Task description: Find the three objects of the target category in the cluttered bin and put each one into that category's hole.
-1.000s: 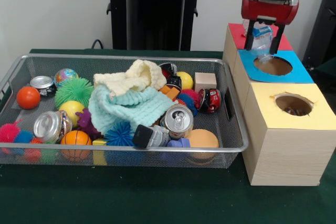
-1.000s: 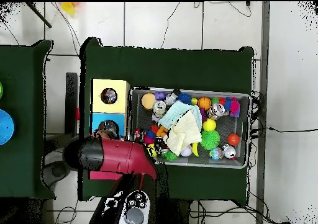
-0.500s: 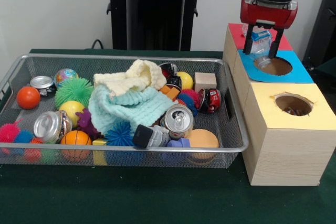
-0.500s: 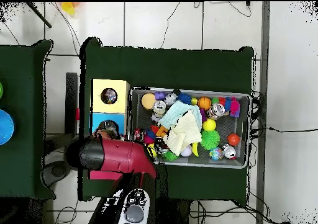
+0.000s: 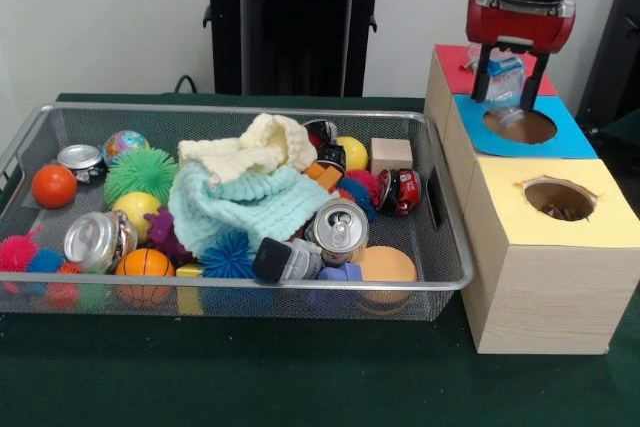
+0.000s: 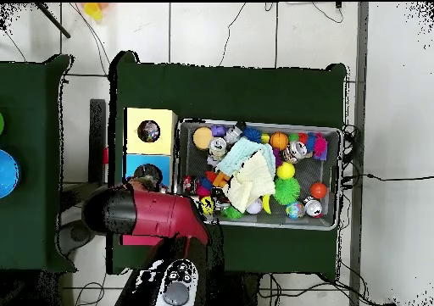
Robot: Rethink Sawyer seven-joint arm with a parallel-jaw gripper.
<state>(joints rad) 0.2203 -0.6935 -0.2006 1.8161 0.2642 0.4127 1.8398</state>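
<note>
My gripper (image 5: 506,85) hangs over the blue-topped box (image 5: 575,139), just above its round hole (image 5: 521,126). It is shut on a crumpled clear plastic bottle (image 5: 505,75) with a blue label, which sits between the two black fingers. The bottle's lower end is a little above the hole's rim. In the overhead view the red arm (image 6: 148,214) hides the gripper and bottle, and only part of the blue box (image 6: 136,164) shows. The mesh bin (image 5: 445,217) holds silver cans (image 5: 342,227) (image 5: 97,239) (image 5: 80,157) among toys.
A yellow-topped box (image 5: 600,187) with its own hole stands in front of the blue one, and a red-topped box (image 5: 452,65) behind. The bin also holds knitted cloths (image 5: 255,197), spiky balls, an orange ball (image 5: 53,185), a wooden cube (image 5: 390,154) and a toy car (image 5: 404,190).
My gripper has sunk a little and shifted slightly right over the blue hole, carrying the bottle with it. The bin's contents have not moved.
</note>
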